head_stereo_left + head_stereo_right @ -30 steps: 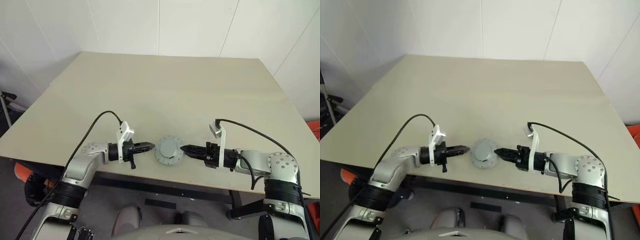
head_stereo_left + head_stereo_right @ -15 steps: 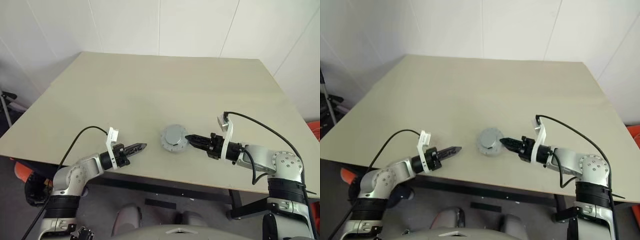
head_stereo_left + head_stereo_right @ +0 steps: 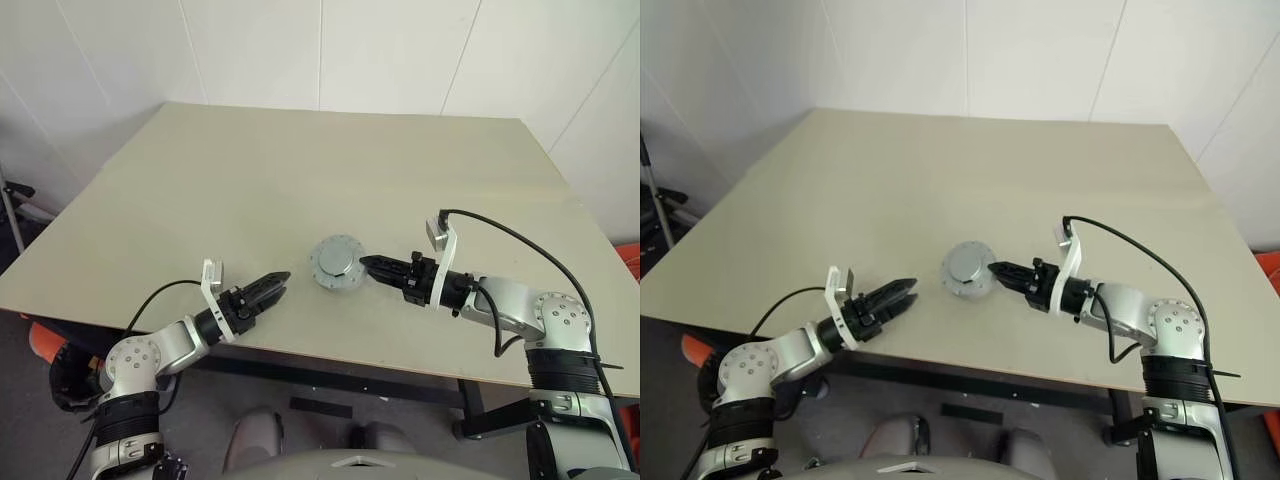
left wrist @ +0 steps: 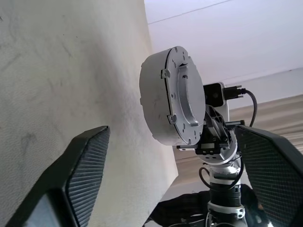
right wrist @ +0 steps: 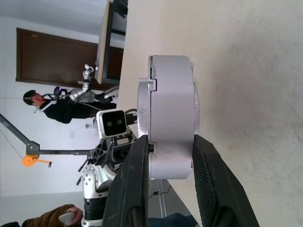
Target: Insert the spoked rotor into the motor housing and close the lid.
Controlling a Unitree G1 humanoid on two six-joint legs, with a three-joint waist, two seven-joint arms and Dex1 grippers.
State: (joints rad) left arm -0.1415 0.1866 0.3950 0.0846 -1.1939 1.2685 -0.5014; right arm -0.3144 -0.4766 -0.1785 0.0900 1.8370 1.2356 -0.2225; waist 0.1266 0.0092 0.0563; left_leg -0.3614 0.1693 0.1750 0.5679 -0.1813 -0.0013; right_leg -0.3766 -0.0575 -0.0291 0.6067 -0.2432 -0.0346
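Above your worktop [image 3: 330, 170] is one grey round housing [image 3: 337, 263], closed by its lid [image 4: 185, 97], held up near the worktop's front edge. To the right of the housing, your right tool [image 3: 366, 265] grips the housing's rim, one finger [image 5: 135, 189] on each flat face. To the left of the housing, well apart from it, your left tool [image 3: 272, 285] hovers over the worktop's front edge with its two fingers [image 4: 80, 182] spread wide, holding nothing. Behind the worktop, in the right wrist view, a person [image 5: 61, 106] stands beside a second robot.
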